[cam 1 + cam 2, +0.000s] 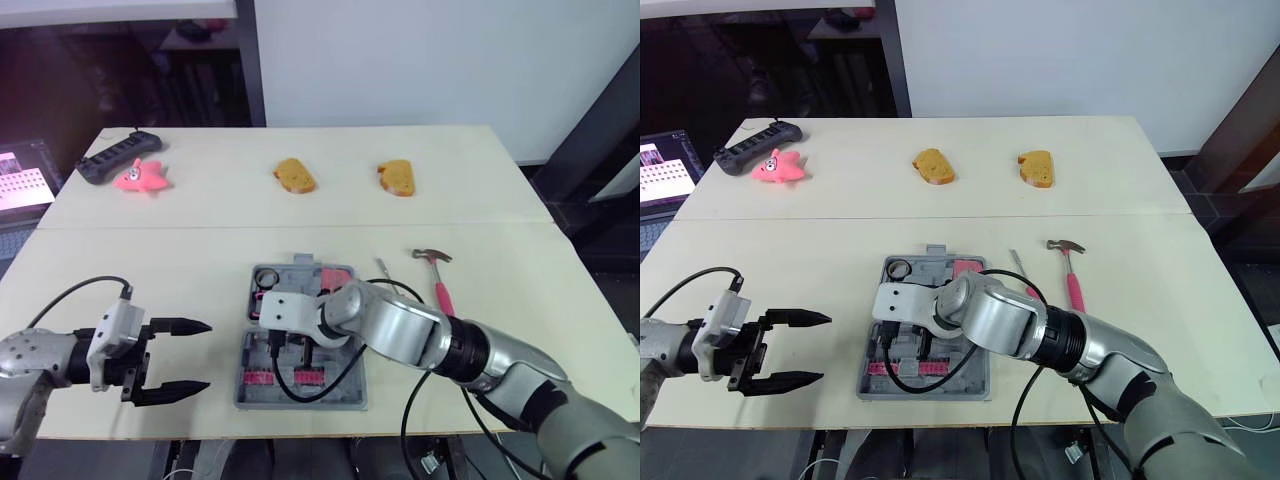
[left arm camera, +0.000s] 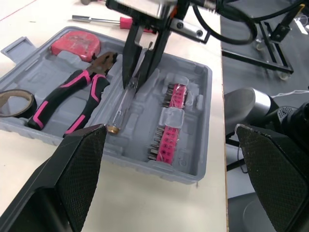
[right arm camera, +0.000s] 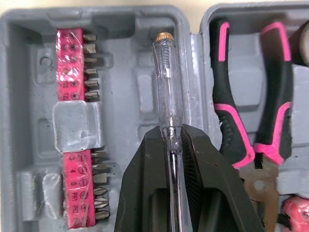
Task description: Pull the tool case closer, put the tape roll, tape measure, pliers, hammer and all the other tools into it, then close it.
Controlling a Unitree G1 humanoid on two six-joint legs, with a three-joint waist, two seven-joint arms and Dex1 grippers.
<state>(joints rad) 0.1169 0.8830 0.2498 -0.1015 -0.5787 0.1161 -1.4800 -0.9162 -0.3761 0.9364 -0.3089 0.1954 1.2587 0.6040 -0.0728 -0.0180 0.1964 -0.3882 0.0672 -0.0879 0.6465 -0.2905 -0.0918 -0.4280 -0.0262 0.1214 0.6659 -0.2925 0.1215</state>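
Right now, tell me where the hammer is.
In the left eye view the hammer lies on the table, right of the open tool case, beside a screwdriver.

A black elongated device (image 1: pixel 120 158) lies at the far left corner of the pale surface (image 1: pixel 500 200), with a pink soft toy (image 1: pixel 142 178) just beside it. To the right along the far side lie a brown bread-like slice (image 1: pixel 294 176) and a second slice (image 1: pixel 396 177), apart. A lit screen (image 1: pixel 22 180) sits beyond the left edge.
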